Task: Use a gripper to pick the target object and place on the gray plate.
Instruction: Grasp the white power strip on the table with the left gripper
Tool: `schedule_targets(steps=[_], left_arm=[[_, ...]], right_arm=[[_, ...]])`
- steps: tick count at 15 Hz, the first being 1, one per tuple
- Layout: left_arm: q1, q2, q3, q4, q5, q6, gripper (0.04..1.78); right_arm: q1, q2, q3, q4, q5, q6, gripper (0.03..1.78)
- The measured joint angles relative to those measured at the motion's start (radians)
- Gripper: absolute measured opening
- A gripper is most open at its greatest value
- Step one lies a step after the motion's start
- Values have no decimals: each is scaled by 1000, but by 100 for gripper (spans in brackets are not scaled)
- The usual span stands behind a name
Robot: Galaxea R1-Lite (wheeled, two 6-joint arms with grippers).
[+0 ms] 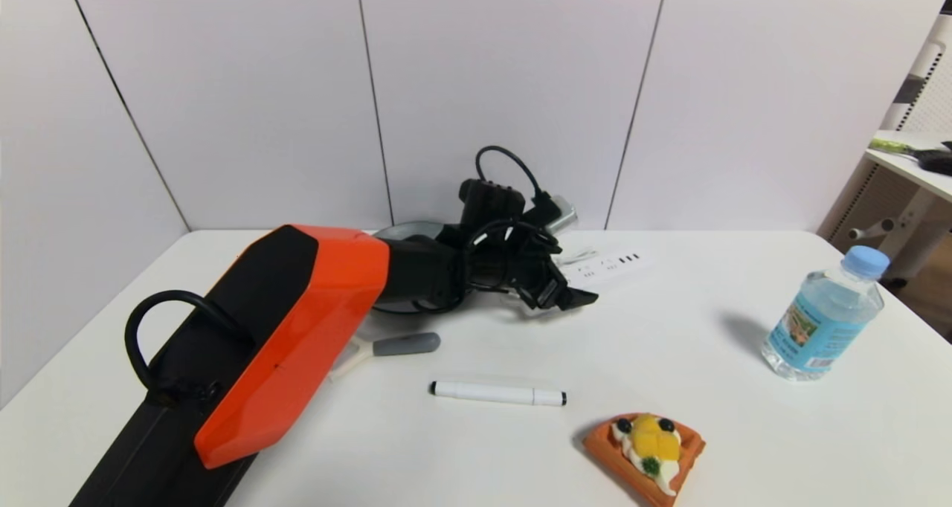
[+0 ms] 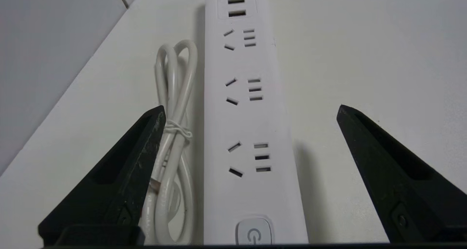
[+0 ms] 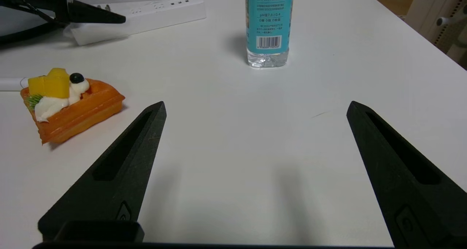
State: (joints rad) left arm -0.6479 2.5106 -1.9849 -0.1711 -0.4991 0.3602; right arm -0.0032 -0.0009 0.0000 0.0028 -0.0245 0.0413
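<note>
The left gripper [image 1: 554, 288] reaches toward the far edge of the desk, over the near end of the white power strip [image 1: 610, 263]. The left wrist view shows its fingers [image 2: 120, 179] spread wide, one over the coiled cord [image 2: 175, 132], the other beyond the strip's opposite side, neither gripping. The gray plate [image 1: 407, 231] lies near the far edge, mostly hidden behind the arm. The right gripper [image 3: 255, 168], absent from the head view, hovers open over bare desk [image 3: 233, 132]. Near the front edge lie a marker pen [image 1: 497, 393] and a toy waffle [image 1: 644, 455]; a water bottle [image 1: 825, 315] stands toward the right edge.
</note>
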Motion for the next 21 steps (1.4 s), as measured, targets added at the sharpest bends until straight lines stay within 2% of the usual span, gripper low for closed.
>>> schedule_targets(steps=[8,21], left_arm=[[44,1,0,15,3,-36,169],[26,7,0,13,-1,-89,169]], right_arm=[[0,0,0,0,0,0,171],[0,0,0,0,0,0,171]])
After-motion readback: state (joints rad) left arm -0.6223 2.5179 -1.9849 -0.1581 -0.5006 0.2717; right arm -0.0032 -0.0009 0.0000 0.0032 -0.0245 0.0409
